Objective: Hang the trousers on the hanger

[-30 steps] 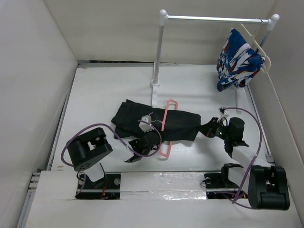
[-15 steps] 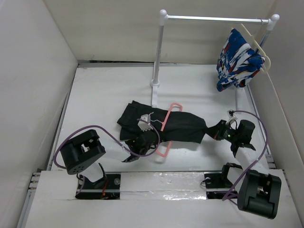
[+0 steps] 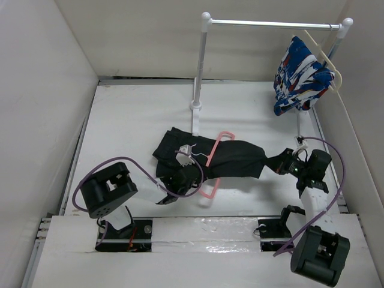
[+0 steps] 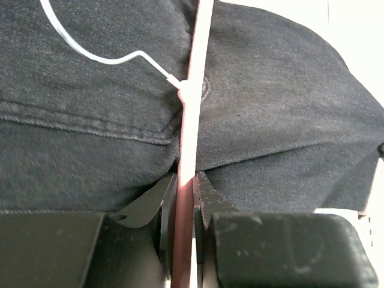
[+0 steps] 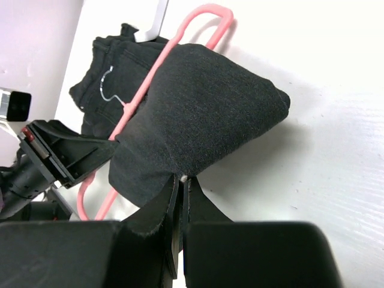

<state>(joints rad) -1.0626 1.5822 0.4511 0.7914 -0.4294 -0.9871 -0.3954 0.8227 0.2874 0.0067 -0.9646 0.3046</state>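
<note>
over the last second the right gripper (image 3: pixel 282 165) has been drawn further right. the trousers (image 3: pixel 234 159) have been dragged with it, and they appear threaded through the loop of the hanger (image 3: pixel 222 136). more fabric is now seen right of the pink wire, so threading is judged partway done. the waist end is still bunched left of the wire, on the table (image 3: pixel 132 120) in front of the rack post (image 3: pixel 198 78). the left gripper (image 4: pixel 185 180) jaws are nearly together, clamped on the hanger's bar. the right jaws are pinched shut on the leg end.
</note>
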